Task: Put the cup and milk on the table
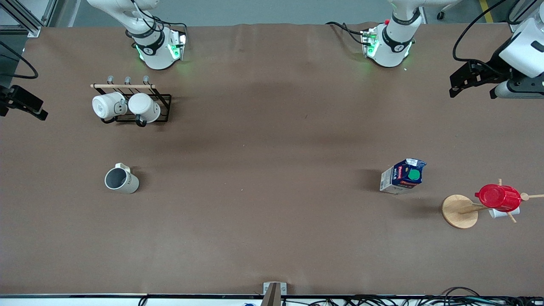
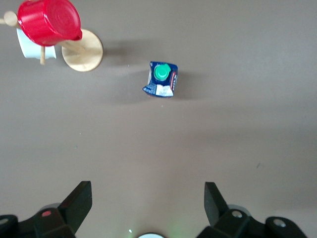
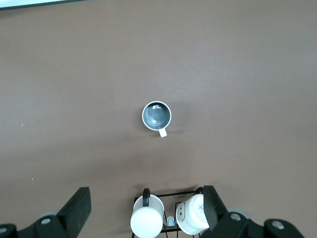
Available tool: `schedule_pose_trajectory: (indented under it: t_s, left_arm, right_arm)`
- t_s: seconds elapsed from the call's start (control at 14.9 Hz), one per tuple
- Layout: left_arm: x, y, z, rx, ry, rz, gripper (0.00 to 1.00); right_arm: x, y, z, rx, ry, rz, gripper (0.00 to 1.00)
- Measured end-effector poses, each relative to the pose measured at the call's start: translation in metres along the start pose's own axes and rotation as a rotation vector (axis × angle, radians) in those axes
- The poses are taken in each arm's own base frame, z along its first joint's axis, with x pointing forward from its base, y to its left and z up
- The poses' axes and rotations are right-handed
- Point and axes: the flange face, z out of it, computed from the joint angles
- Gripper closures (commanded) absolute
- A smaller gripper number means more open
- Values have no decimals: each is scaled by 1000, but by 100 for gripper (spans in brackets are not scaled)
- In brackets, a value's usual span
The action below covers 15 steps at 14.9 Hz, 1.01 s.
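Note:
The cup (image 1: 121, 179), pale grey-beige with a dark grey inside, stands upright on the brown table (image 1: 272, 127) toward the right arm's end; it also shows in the right wrist view (image 3: 157, 115). The milk (image 1: 403, 175), a blue and white carton with a green cap, stands on the table toward the left arm's end and shows in the left wrist view (image 2: 162, 79). My left gripper (image 1: 474, 85) (image 2: 147, 198) is open and empty, high over the table's left-arm end. My right gripper (image 1: 25, 103) (image 3: 146, 203) is open and empty, high over the right-arm end.
A black wire rack (image 1: 163, 108) holds two white mugs (image 1: 108, 106) (image 1: 144, 107), farther from the front camera than the cup. A wooden peg stand (image 1: 460, 211) carries a red cup (image 1: 498, 197) beside the milk, toward the left arm's end.

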Motion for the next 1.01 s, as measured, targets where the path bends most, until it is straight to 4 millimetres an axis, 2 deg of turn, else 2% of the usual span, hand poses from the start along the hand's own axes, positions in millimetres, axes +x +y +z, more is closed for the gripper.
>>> schedule_pose_trajectory:
  t_s: [0.34, 0.47, 0.6, 1.01]
  left_arm:
    - [1, -5, -7, -2, 12, -9, 0]
    - [7, -8, 0, -3, -1, -3, 0]
    - [24, -12, 23, -5, -27, -1, 0]
    - [91, -11, 123, 30, -54, 90, 0]
  right_arm:
    - [0, 2, 2, -1, -8, 4, 0]
    - [0, 3, 2, -1, -8, 5, 0]
    - [0, 3, 2, -1, -8, 5, 0]
    - [0, 2, 5, -1, -15, 3, 0]
